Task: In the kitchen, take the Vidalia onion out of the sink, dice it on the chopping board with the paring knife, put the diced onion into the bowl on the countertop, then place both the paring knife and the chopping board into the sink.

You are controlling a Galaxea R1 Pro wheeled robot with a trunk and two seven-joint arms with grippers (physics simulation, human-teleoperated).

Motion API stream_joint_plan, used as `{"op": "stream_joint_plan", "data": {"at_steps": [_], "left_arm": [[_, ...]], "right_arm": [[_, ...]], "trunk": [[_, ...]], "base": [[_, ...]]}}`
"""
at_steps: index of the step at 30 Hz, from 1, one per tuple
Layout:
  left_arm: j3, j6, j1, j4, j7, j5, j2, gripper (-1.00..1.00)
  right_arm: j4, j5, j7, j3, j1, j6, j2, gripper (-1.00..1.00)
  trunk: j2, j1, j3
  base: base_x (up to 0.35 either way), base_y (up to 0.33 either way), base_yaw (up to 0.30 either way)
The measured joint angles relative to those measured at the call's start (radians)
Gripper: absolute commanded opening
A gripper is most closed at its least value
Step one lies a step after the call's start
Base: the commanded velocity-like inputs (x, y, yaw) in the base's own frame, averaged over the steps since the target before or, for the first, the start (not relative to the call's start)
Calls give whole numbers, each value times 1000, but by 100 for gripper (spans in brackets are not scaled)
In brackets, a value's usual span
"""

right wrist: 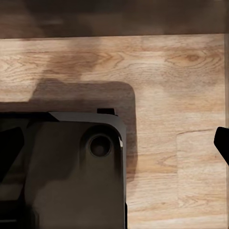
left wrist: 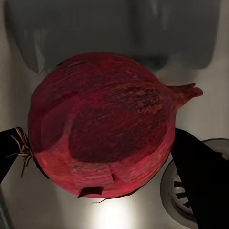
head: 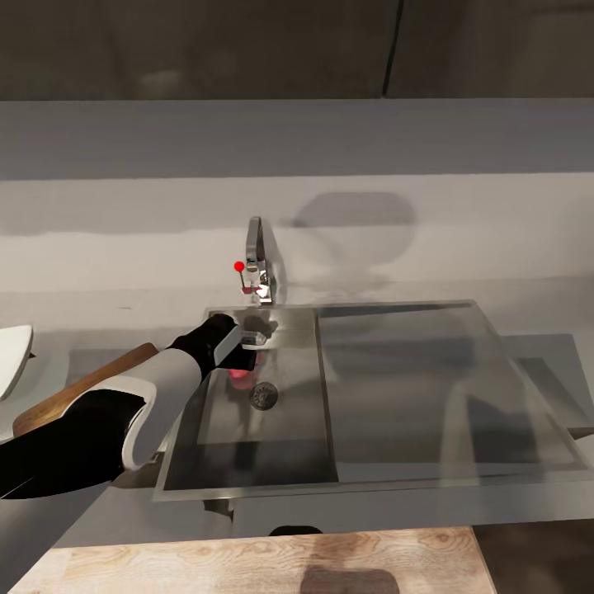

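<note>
Left gripper [head: 247, 351] reaching down into the sink [head: 247, 462], at the far end of the basin just below the tap [head: 257, 260] with its red-tipped lever. Red glimpse of the onion [head: 242, 377] under the gripper, just beside the round drain [head: 263, 395]. From the left wrist: onion [left wrist: 102, 126] big and dark red, papery skin, pointed tip off to one side, sitting between the two dark fingers [left wrist: 198, 176]. Fingers spread to either side of the onion, flanking it at its widest part; touching or merely very close, cannot tell, so a true pinch cannot be confirmed. Drain [left wrist: 183, 191] partly hidden behind one finger, steel basin floor under the onion. Flat drainboard [head: 429, 388] stretching away on the right side of the basin. On the countertop [head: 99, 318] to the left of the sink, the chopping board [head: 78, 392] partly covered by the left arm, and the white bowl [head: 12, 359] cut by the picture's edge, standing apart from the board. From the right wrist: light wood-plank floor [right wrist: 157, 71] and a dark part of the robot's base [right wrist: 67, 171]; one dark fingertip [right wrist: 222, 140] at each side edge, the right gripper spread wide open.
</note>
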Motion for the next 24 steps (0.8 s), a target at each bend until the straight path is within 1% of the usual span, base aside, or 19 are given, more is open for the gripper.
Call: {"op": "stream_joint_plan", "data": {"at_steps": [5,9,12,20,24], "left_arm": [[0,0,0,0,0,0,0,-100],[0,0,0,0,0,0,0,-100],[0,0,0,0,0,0,0,-100],[0,0,0,0,0,0,0,-100],[2,0,0,1,0,2,0,-100]], "right_arm": [[0,1,1,1,0,-1,-2,100],[9,2,2,2,0,-1,-11,100],[12,2,2,2,0,-1,-13,100],[14,-1,-4,-3,0,-1,-6,100],[14,-1,-5,-4,0,-1,-3,100]], "trunk": [[0,0,0],[0,0,0],[0,0,0],[0,0,0],[0,1,2]], "base": [[0,0,0],[0,0,0],[0,0,0],[-4,0,0],[-178,0,0]]}}
